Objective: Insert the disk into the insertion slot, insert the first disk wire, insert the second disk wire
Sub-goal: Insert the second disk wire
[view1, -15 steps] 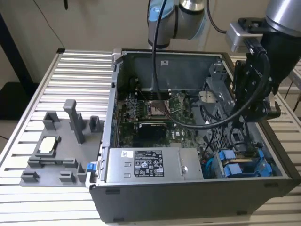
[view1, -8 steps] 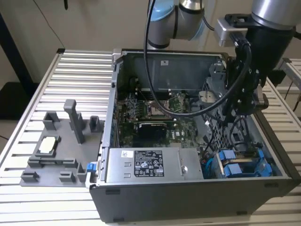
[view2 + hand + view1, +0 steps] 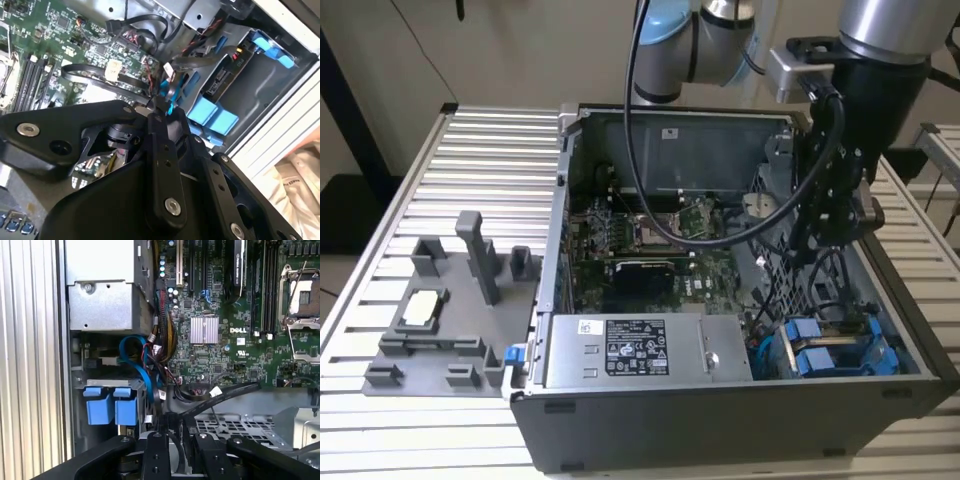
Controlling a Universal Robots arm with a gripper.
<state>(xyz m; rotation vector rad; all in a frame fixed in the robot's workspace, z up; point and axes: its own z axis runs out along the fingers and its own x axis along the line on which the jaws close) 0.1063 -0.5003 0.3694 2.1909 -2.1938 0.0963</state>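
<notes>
Gripper [image 3: 161,106], second wrist view: fingertips clenched on the black plug of a disk wire [image 3: 168,98]. Just beyond, the disk [image 3: 220,82] already sits in the insertion slot [image 3: 272,87], blue carrier tabs facing out. Wire step in hand, by the look of it. Seating calls for squaring the plug to the disk's port. Motherboard [image 3: 75,35] lies farther off.

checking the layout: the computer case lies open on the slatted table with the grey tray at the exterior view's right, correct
No: the exterior view shows the grey tray at its left, not right. The computer case does lie open on the slatted table.
</notes>
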